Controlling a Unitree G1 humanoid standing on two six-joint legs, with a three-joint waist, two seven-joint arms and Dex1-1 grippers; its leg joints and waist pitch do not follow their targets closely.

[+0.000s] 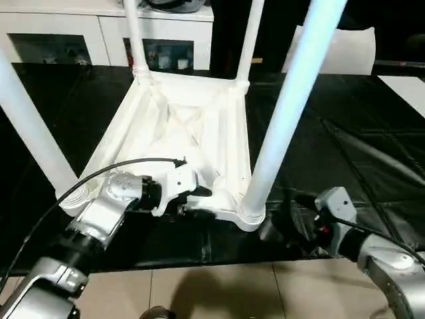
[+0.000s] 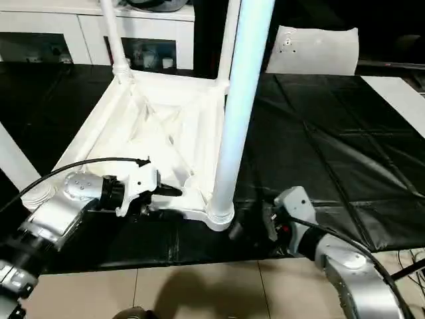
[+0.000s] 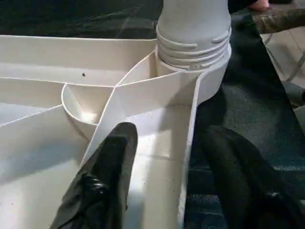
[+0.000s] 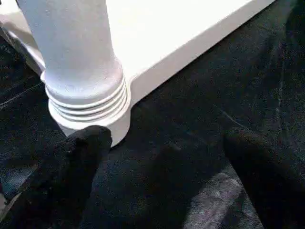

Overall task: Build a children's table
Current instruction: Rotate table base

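Tabletop [image 1: 179, 133] upside down near front edge of black mat [image 1: 319, 153], four legs [image 1: 292, 100] upright in sockets. Left gripper [image 3: 164, 157] astride near rim, fingers apart, one inside. Right gripper [image 4: 162, 167] wide, beside near-right leg's base.

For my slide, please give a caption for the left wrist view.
Left gripper straddling the rim of the upturned white plastic tabletop, beside a white tube leg in its corner socket.

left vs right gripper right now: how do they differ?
The left gripper straddles the tabletop rim, one finger inside, one outside; the right gripper has only black cloth between its fingers. The left sits at the near rim, the right beside the near right leg's socket. Both have black fingers spread apart.
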